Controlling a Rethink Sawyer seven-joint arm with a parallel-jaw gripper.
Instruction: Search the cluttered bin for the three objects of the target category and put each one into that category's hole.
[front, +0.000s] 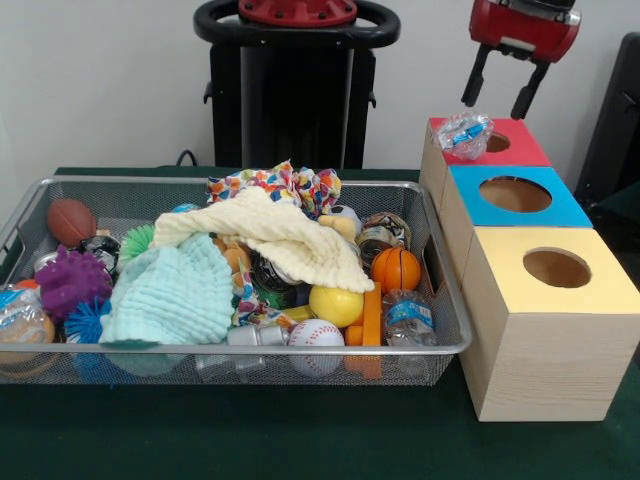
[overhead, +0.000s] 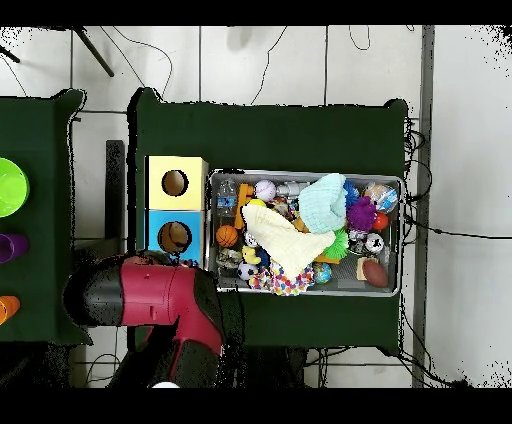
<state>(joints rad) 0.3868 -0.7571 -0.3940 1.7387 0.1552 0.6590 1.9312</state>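
A crumpled plastic bottle (front: 464, 134) lies on the red box (front: 520, 146) at the upper right of the front view, resting on the lid's left part and touching the rim of its hole rather than sitting inside it; judging by that, bottles are the target category and red is their box, with this 1 dropped short of the opening. Directly above it hangs the gripper (front: 504, 88), its 2 dark fingers spread apart and holding nothing, clear of the bottle. In the overhead view the red arm (overhead: 160, 300) covers that box at the lower left, so the bottle cannot be seen there. Below the red box in the front view stand the blue box (front: 560, 208) and the yellow box (front: 600, 290), each with an empty-looking round hole. Left of them, the mesh bin (front: 440, 340) fills the frame's middle. Another bottle (front: 408, 318) stands against its lower right corner, beside an orange ball (front: 396, 268), and a wrapped 1 (front: 22, 322) may lie at the lower left edge, though I cannot be sure. A cream cloth (front: 280, 235) and a mint cloth (front: 175, 292) are draped over the pile, likely hiding more. The bottle on the lid probably needs a nudge toward the hole.
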